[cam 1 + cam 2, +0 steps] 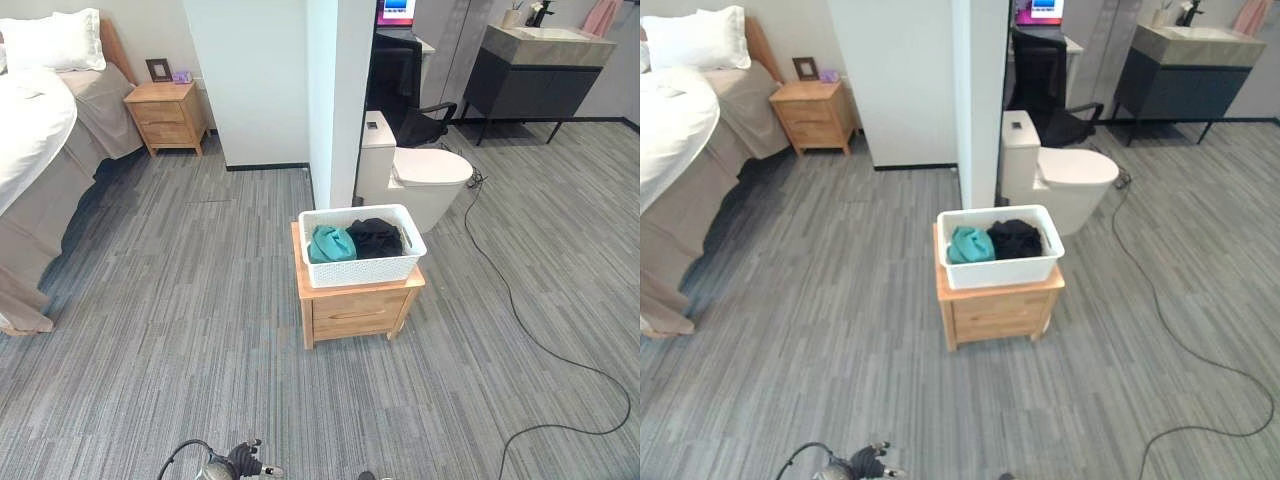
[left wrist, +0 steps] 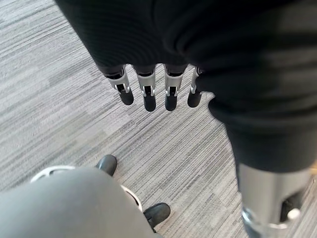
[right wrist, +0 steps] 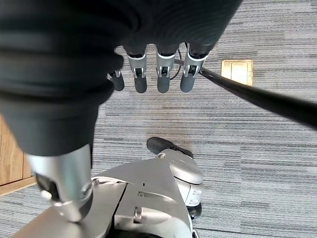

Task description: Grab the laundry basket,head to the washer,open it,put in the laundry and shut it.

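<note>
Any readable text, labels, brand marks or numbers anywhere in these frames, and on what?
None can be read.
Screen behind the partition: bright picture, any text too small to read.
Picture frame on the bedside table: too small to tell.
White laundry basket and the wooden stand beneath it: no marking visible.

A bed (image 1: 35, 150) with white pillows (image 1: 55, 40) stands beside a wooden nightstand (image 1: 168, 117) bearing a picture frame (image 1: 158, 69). Past the white partition wall (image 1: 262, 80) sit a toilet (image 1: 420, 180), a black chair (image 1: 405, 95) and a dark vanity (image 1: 535, 80) with a sink.
</note>
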Tool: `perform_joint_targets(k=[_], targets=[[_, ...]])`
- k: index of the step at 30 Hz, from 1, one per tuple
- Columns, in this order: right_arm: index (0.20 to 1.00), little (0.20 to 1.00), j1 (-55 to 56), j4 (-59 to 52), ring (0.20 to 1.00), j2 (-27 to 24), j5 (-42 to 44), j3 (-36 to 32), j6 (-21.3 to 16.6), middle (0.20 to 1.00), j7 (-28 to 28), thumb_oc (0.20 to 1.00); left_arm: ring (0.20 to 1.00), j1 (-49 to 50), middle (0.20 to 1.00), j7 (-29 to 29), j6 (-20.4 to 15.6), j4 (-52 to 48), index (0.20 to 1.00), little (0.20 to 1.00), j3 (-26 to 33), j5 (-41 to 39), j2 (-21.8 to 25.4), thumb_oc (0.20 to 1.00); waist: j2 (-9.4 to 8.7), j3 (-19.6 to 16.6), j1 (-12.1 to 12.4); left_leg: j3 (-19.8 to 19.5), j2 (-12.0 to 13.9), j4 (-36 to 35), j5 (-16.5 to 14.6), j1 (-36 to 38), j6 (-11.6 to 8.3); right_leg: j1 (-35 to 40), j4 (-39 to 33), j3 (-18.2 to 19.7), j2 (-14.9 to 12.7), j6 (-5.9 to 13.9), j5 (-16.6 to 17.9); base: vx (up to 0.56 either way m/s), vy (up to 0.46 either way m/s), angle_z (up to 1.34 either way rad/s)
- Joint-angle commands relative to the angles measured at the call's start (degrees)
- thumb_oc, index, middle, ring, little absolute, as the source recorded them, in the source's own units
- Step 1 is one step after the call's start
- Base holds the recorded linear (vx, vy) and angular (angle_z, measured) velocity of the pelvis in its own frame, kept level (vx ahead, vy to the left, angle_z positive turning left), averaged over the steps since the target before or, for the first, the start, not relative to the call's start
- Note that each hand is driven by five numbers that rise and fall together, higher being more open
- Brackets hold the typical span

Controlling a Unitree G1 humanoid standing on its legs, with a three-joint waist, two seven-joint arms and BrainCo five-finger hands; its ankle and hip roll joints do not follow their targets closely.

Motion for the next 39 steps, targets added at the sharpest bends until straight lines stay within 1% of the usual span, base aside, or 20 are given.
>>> perform_joint_targets(k=[1,7,9,10,13,14,15,17,19,21,23,26,28,29,31,32,33,36,38,39], targets=[[1.000,1.000,-2.99,3.99,1.000,1.04,-1.70,2.49,0.35,1.000,1.09,1.000,1.000,-4.29,1.000,-0.25,-0.38,2.78,1.000,1.000,-0.82,2.74,-0.09,1.000,-1.58,0.90,-0.21,-1.57,-2.37,-2.53,3.03,0.81,-1.92,3.58,-3.50,1.33,-4.87,7.57,7.23,0.01,0.053,0.01],[1.000,1.000,-3.46,4.16,1.000,0.98,-1.68,2.70,0.83,1.000,1.78,1.000,1.000,-5.01,1.000,-0.52,-0.21,2.60,1.000,1.000,-1.01,3.15,0.86,1.000,-2.18,1.76,0.14,-1.62,-2.96,-2.53,2.83,0.14,-1.27,1.63,-0.42,1.42,-5.90,7.82,7.08,0.01,0.066,-0.01],[1.000,1.000,-4.28,4.58,1.000,-0.93,-1.65,1.98,1.11,1.000,2.66,1.000,1.000,-5.58,1.000,-0.53,-0.04,2.14,1.000,1.000,-0.39,2.69,1.64,1.000,-2.17,3.37,0.87,-0.56,-3.10,-2.38,2.43,0.57,-0.56,-0.62,5.91,-0.28,-7.38,8.15,5.70,-0.02,0.091,-0.05],[1.000,1.000,-4.29,4.58,1.000,-0.93,-1.65,1.97,1.11,1.000,2.67,1.000,1.000,-5.60,1.000,-0.53,-0.04,2.14,1.000,1.000,-0.38,2.69,1.64,1.000,-2.20,3.37,0.89,-0.53,-3.13,-2.38,2.43,0.55,-0.55,-0.73,6.07,-0.23,-7.43,8.15,5.62,-0.04,0.075,-0.17],[1.000,1.000,-4.48,0.92,1.000,-1.98,-1.06,2.21,0.62,1.000,2.79,1.000,1.000,-7.03,1.000,0.12,0.30,1.83,1.000,1.000,0.26,1.89,3.01,1.000,-3.13,6.83,0.70,-0.44,-2.76,6.36,-0.30,-2.64,-0.05,-4.63,13.94,0.23,-9.13,7.64,4.97,-0.07,0.027,-0.12],[1.000,1.000,-4.48,0.88,1.000,-1.98,-1.06,2.21,0.65,1.000,2.79,1.000,1.000,-7.04,1.000,0.11,0.30,1.83,1.000,1.000,0.27,1.89,3.02,1.000,-3.16,6.73,0.72,-0.41,-2.71,6.67,-0.47,-2.90,-0.03,-4.87,14.14,0.29,-9.18,7.64,4.88,-0.12,0.003,-0.05],[1.000,1.000,-4.61,-0.91,1.000,-2.59,-0.80,2.85,0.28,1.000,2.77,1.000,1.000,-8.35,1.000,0.45,0.43,1.35,1.000,1.000,-0.15,1.71,3.62,1.000,-3.92,9.09,0.51,-0.16,-1.48,12.96,-2.79,-5.71,0.09,-6.85,17.61,0.62,-9.86,6.64,3.38,-0.08,-0.006,-0.01],[1.000,1.000,-4.54,-1.15,1.000,-3.11,-0.53,2.91,0.07,1.000,2.68,1.000,1.000,-8.71,1.000,0.75,0.41,1.83,1.000,1.000,-0.04,2.04,3.81,1.000,-4.26,9.45,0.45,-0.04,-0.52,16.57,-4.75,-7.30,0.32,-7.32,18.43,0.81,-9.49,5.57,0.50,-0.03,-0.010,0.01],[1.000,1.000,-4.25,-1.00,1.000,-3.23,-0.16,2.66,-0.01,1.000,2.66,1.000,1.000,-9.01,1.000,0.95,0.38,1.94,1.000,1.000,-0.15,2.12,3.93,1.000,-4.46,9.68,0.61,-0.64,-0.25,17.83,-5.50,-7.64,0.67,-7.64,20.30,0.64,-9.26,5.44,0.14,0.01,-0.005,-0.03],[1.000,1.000,-3.47,-1.01,1.000,-3.13,0.39,2.06,-0.14,1.000,2.87,1.000,1.000,-8.76,1.000,1.04,0.35,2.02,1.000,1.000,0.01,1.91,3.87,1.000,-4.32,9.67,0.33,-1.51,-0.53,17.21,-5.83,-7.38,1.42,-9.08,24.01,0.57,-9.79,6.44,1.94,0.03,0.018,-0.06],[1.000,1.000,-3.45,-0.69,1.000,-3.30,-0.34,2.13,-0.22,1.000,2.70,1.000,1.000,-8.51,1.000,1.09,0.22,1.79,1.000,1.000,-0.26,1.83,3.57,1.000,-4.03,10.37,-0.08,-1.33,-1.44,15.44,-5.92,-6.12,2.35,-12.08,29.08,1.63,-11.61,8.19,8.02,0.00,0.081,0.04],[1.000,1.000,-4.16,0.09,1.000,-3.73,-0.85,2.02,0.06,1.000,2.71,1.000,1.000,-8.02,1.000,1.08,0.44,1.94,1.000,1.000,-0.31,1.84,3.28,1.000,-2.58,11.37,-0.69,-0.35,-1.06,13.89,-5.72,-4.14,2.70,-15.64,35.07,1.73,-12.69,9.31,9.73,0.06,0.044,0.06],[1.000,1.000,-3.91,0.44,1.000,-4.36,-0.70,1.12,0.24,1.000,3.27,1.000,1.000,-7.94,1.000,1.14,0.43,2.58,1.000,1.000,0.37,1.94,3.74,1.000,-3.12,11.13,-1.45,0.27,-2.60,11.48,-5.41,-1.91,1.81,-15.92,26.10,0.83,-13.28,9.17,9.82,0.22,-0.104,-0.30],[1.000,1.000,-3.81,0.59,1.000,-4.62,-0.93,1.03,0.25,1.000,3.38,1.000,1.000,-7.75,1.000,1.13,0.30,2.76,1.000,1.000,0.73,2.00,3.95,1.000,-3.06,10.90,-1.37,-0.20,-2.83,10.59,-6.68,-0.47,0.94,-15.19,21.60,0.52,-14.39,10.26,9.36,0.26,-0.181,-0.09],[1.000,1.000,-3.75,1.04,1.000,-5.40,-1.69,0.54,0.31,1.000,3.70,1.000,1.000,-7.01,1.000,1.11,-0.01,3.20,1.000,1.000,1.99,2.28,4.76,1.000,-4.03,9.51,-1.31,0.08,-2.29,8.25,-5.53,1.01,-1.42,-14.66,7.96,0.60,-16.39,11.04,14.02,0.28,-0.281,-0.04],[1.000,1.000,-3.71,1.07,1.000,-5.39,-1.71,0.55,0.31,1.000,3.71,1.000,1.000,-6.97,1.000,1.09,-0.03,3.22,1.000,1.000,1.97,2.29,4.77,1.000,-3.78,9.49,-1.17,0.08,-2.08,8.00,-5.61,1.30,-1.57,-14.17,7.23,0.53,-15.95,11.09,14.30,0.26,-0.382,-0.14],[1.000,1.000,-3.48,1.58,1.000,-5.47,-2.11,0.41,0.50,1.000,4.24,1.000,1.000,-7.00,1.000,1.07,-0.29,3.40,1.000,1.000,2.27,2.64,5.45,1.000,-5.00,8.93,-1.45,-0.33,-1.78,6.95,-4.09,1.86,-2.66,-14.26,2.35,2.35,-17.09,11.32,17.91,0.13,-0.219,-0.15],[1.000,1.000,-3.28,2.23,1.000,-5.62,-2.37,0.31,0.76,1.000,4.69,1.000,1.000,-6.88,1.000,0.85,-0.49,3.61,1.000,1.000,2.71,2.31,5.86,1.000,-5.69,8.31,-1.23,-0.50,-0.90,6.71,-4.51,3.23,-3.57,-13.97,1.42,1.94,-17.17,11.81,18.66,0.21,-0.245,0.04],[1.000,1.000,-1.57,2.07,1.000,-5.52,-1.70,-0.29,0.28,1.000,5.68,1.000,1.000,-5.77,1.000,0.25,-0.53,3.94,1.000,1.000,4.89,0.41,6.07,1.000,-6.18,7.16,-0.98,-0.76,-0.17,8.02,-5.22,3.94,-4.23,-12.30,1.41,-0.31,-16.30,11.12,16.76,0.29,-0.266,0.00],[1.000,1.000,-1.93,2.34,1.000,-5.42,-1.42,-0.03,0.92,1.000,5.39,1.000,1.000,-5.07,1.000,0.24,-0.13,4.39,1.000,1.000,5.89,-0.94,5.71,1.000,-6.16,6.67,-1.34,-1.27,0.69,9.17,-5.14,3.93,-4.68,-11.80,1.92,0.73,-15.04,10.55,15.93,0.31,-0.296,0.04]])
